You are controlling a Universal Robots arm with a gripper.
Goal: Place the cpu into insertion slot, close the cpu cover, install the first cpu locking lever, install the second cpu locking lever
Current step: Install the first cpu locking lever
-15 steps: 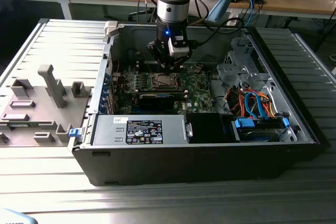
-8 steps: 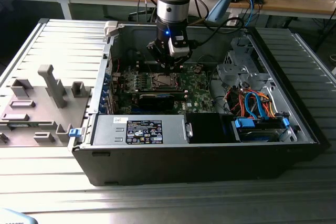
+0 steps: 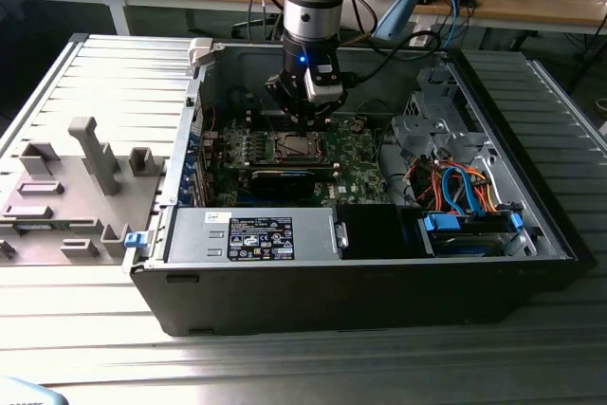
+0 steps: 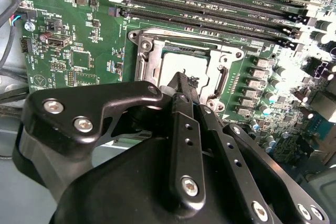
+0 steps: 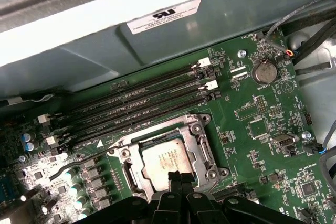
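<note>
Second wrist view, gripper (image 4: 184,85): fingers were seen pressed together, nothing held, tips over the cpu (image 4: 181,64).
First wrist view, cpu (image 5: 167,162): seated in the insertion slot (image 5: 202,145), cover down.
Handling: judged light, stiff, fragile (edges only to be gripped).
Exterior view: gripper (image 3: 308,123) above the motherboard (image 3: 365,163).

The claw (image 5: 179,178) hangs just above one edge of the chip (image 5: 167,161), which sits in the socket (image 5: 202,153) on the board (image 5: 262,129). Past the socket from the claw run the long memory slots (image 5: 142,106), with the case wall (image 5: 173,51) behind them.
</note>
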